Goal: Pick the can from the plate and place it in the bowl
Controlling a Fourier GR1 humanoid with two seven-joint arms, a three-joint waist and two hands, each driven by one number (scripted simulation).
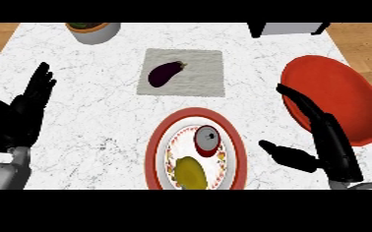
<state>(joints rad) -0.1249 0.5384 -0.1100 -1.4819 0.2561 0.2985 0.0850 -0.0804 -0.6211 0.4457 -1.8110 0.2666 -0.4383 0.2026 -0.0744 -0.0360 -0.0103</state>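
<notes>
Can (206, 139) stands upright on the plate (155, 147) near the counter's (94, 108) front edge, a yellow item (190, 172) just in front of it. Bare counter between plate and right hand (327, 145): open lane. Red bowl (323, 91) by the right edge, partly behind that hand. Eggplant (166, 73) on its cloth (200, 76) mid-counter, well behind the plate.

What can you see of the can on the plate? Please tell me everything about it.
The can stands upright on the red-rimmed plate, in its upper right part. Its round top looks grey and metallic, with a small dark mark; a strip of red side shows at its lower edge. A yellow item lies just below it on the plate. No hand touches it: the right hand is open to its right.
</notes>
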